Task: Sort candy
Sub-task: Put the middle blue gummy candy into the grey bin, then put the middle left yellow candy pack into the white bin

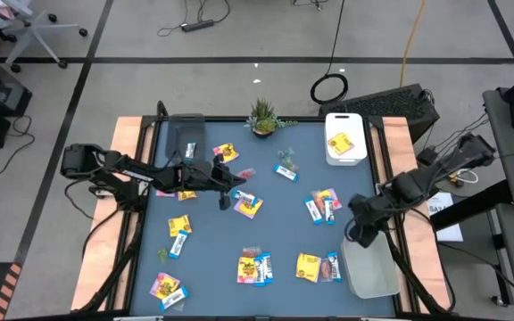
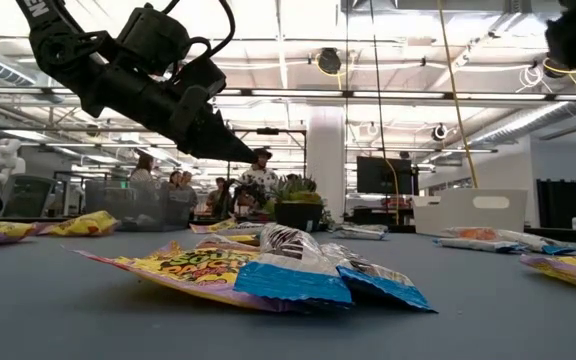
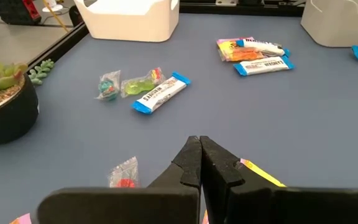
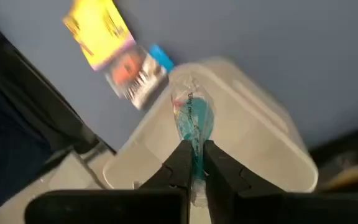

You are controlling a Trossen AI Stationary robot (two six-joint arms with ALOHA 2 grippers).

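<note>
One teal candy [image 4: 192,121] hangs pinched in my right gripper [image 4: 193,163] directly above the white bin [image 4: 241,149]; I should lower before releasing. My left gripper [image 3: 199,155], closed and empty, waits mid-table, well away from that bin.

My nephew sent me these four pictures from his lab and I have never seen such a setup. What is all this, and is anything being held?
Two robot arms sit at a blue table strewn with wrapped candy. One picture looks down from above, one looks level across the table, and two come from cameras on the wrists. The left gripper hangs shut and empty over the table's middle. The right gripper pinches a teal wrapped sweet above a white bin near its side. A second white bin holds a yellow packet.
</note>
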